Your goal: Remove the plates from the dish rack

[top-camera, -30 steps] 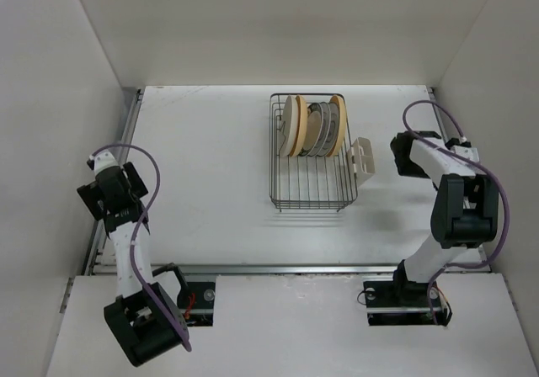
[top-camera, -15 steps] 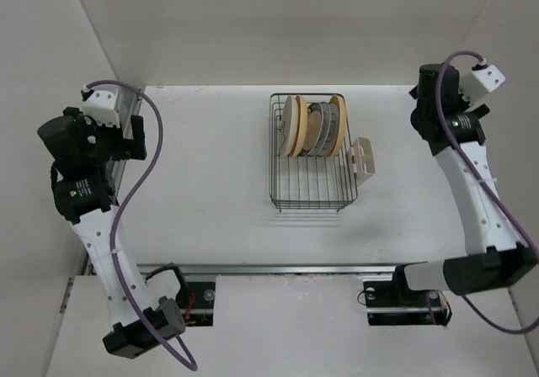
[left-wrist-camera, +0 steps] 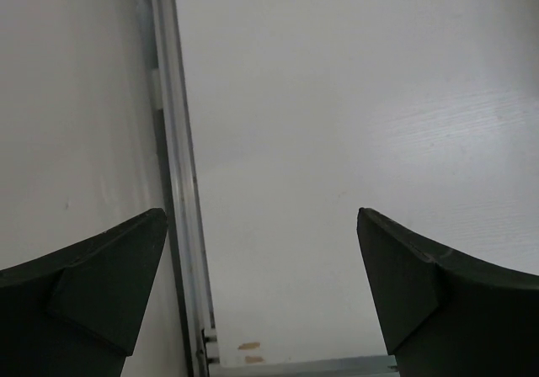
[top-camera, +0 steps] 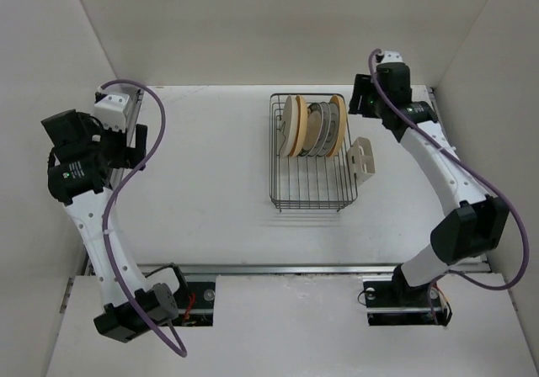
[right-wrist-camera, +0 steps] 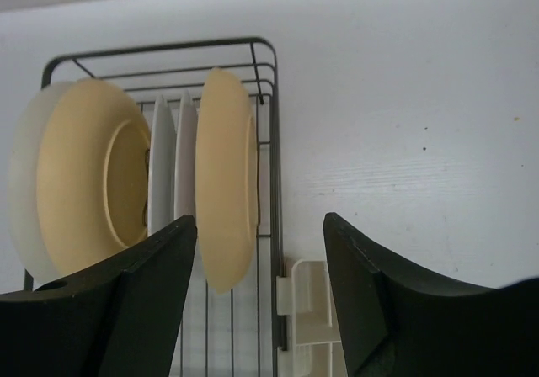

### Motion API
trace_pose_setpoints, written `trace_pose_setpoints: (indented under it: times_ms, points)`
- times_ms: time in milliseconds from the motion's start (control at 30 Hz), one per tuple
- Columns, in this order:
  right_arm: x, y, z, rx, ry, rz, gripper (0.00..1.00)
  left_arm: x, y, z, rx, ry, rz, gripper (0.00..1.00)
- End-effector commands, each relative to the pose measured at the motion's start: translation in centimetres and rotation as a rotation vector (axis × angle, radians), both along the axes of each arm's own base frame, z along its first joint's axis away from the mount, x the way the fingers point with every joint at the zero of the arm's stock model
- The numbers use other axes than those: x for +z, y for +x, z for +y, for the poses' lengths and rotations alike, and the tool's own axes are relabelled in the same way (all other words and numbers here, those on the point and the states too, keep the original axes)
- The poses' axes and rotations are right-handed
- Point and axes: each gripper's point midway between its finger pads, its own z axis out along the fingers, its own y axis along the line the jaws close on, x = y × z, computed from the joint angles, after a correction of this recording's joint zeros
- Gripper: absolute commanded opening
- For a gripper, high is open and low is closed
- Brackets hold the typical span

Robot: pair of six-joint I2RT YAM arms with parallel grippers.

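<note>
All plates (top-camera: 313,126): we see none unloaded.
Left end effector (left-wrist-camera: 261,217): open, empty.
Right end effector (right-wrist-camera: 259,221): open, empty.

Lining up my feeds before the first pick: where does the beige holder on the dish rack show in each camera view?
Top external: beige holder on the dish rack's right side, right of centre.
Left wrist: not in it.
Right wrist: bottom centre, beside the rack's wire edge.
Shared landmark: the yellow plate nearest the holder, seen in both.
</note>
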Motion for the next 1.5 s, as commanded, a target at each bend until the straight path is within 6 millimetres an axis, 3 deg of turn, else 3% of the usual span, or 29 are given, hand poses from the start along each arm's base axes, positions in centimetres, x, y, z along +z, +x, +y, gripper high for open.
trace_pose_setpoints:
  times_ms: [0, 133, 233, 400, 467, 500, 567, 700, 767, 900, 967, 1000, 1033, 1100, 1133, 1200, 1333, 1467]
  points:
    - [1.9, -0.5, 2.8, 0.053, -0.056, -0.052, 0.67, -3.3, -0.8, 3.2, 0.13, 0.08, 0.141, 0.93]
    - [0.1, 0.7, 3.2, -0.024, -0.148, -0.003, 0.68, -5.7, -1.6, 6.0, 0.282, 0.117, 0.254, 0.92]
    - [-0.9, 1.1, 2.9, -0.083, -0.215, 0.025, 0.68, -6.8, -2.4, 7.3, 0.36, 0.149, 0.299, 0.99]
    - [-3.8, 2.3, 2.8, -0.119, -0.281, 0.087, 0.61, -8.2, -2.6, 7.2, 0.363, 0.131, 0.337, 0.99]
    - [-3.8, 2.5, 2.7, -0.144, -0.307, 0.089, 0.56, -8.6, -2.4, 6.7, 0.355, 0.095, 0.346, 0.99]
    - [-5.1, 2.7, 2.8, -0.14, -0.323, 0.118, 0.56, -8.9, -2.3, 6.8, 0.354, 0.092, 0.356, 0.99]
    - [-5.5, 3.0, 2.9, -0.139, -0.327, 0.125, 0.56, -9.3, -2.2, 6.4, 0.342, 0.067, 0.369, 0.99]
    - [-6.2, 3.1, 2.9, -0.157, -0.359, 0.14, 0.42, -9.5, -2.0, 6.2, 0.341, 0.051, 0.375, 0.99]
    - [-5.6, 3.1, 2.9, -0.175, -0.372, 0.123, 0.27, -9.8, -1.9, 6.2, 0.348, 0.038, 0.384, 0.99]
    - [-3.9, 2.7, 2.8, -0.21, -0.41, 0.091, 0.12, -9.4, -1.5, 6.1, 0.335, 0.029, 0.371, 0.99]
    - [-2.5, 2.6, 3.6, -0.205, -0.415, 0.063, 0.12, -9.5, -1.6, 5.8, 0.326, 0.02, 0.377, 0.99]
    - [-2.2, 2.5, 3.6, -0.205, -0.415, 0.063, 0.3, -9.5, -1.6, 5.8, 0.326, 0.02, 0.377, 0.99]
    - [-2.4, 2.3, 3.9, -0.195, -0.42, 0.068, 0.39, -9.5, -1.4, 5.9, 0.326, 0.02, 0.377, 0.99]
    - [-1.8, 2.4, 4.0, -0.197, -0.412, 0.056, 0.39, -9.5, -1.4, 5.9, 0.326, 0.02, 0.377, 0.99]
    - [-2.3, 2.5, 4.1, -0.196, -0.418, 0.064, 0.18, -9.5, -1.4, 5.9, 0.326, 0.02, 0.377, 0.99]
    - [-2.3, 2.5, 4.1, -0.196, -0.418, 0.064, 0.0, -9.5, -1.4, 5.9, 0.326, 0.02, 0.377, 0.99]
    - [-1.9, 2.5, 3.9, -0.199, -0.43, 0.064, 0.0, -9.9, -1.6, 5.8, 0.324, 0.015, 0.395, 0.99]
    - [-1.8, 2.4, 4.1, -0.185, -0.421, 0.066, 0.19, -9.9, -1.6, 5.7, 0.311, 0.016, 0.394, 0.99]
